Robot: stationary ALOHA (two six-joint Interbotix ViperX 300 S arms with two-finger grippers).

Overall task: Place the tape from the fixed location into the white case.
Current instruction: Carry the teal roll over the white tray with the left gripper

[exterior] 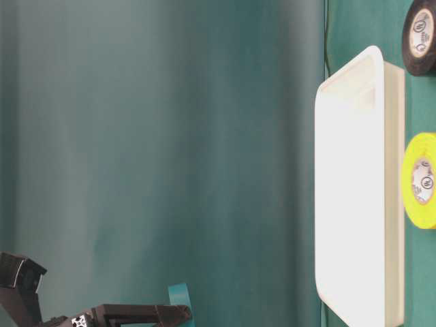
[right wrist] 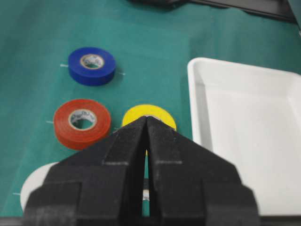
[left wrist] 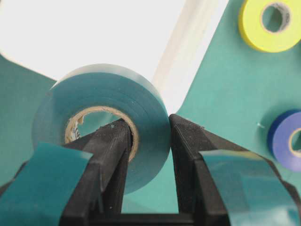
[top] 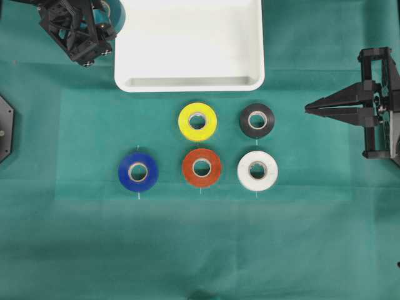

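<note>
My left gripper [left wrist: 149, 126] is shut on the teal tape [left wrist: 101, 99]: one finger sits inside the roll's core, the other on its outer face. It holds the roll in the air beside the left rim of the white case [left wrist: 183, 56]. In the overhead view the left gripper [top: 103, 25] is at the top left, just left of the white case [top: 190, 81], and a sliver of the tape [top: 119, 15] shows. The table-level view shows the tape's edge [exterior: 179, 300] and the case [exterior: 354, 204]. My right gripper [top: 307, 110] is shut and empty at the right, also seen in its wrist view [right wrist: 146, 118].
On the green cloth lie a yellow roll [top: 197, 120], a black roll [top: 257, 120], a royal-blue roll [top: 138, 171], a red roll [top: 202, 167] and a white roll [top: 257, 170], all in front of the case.
</note>
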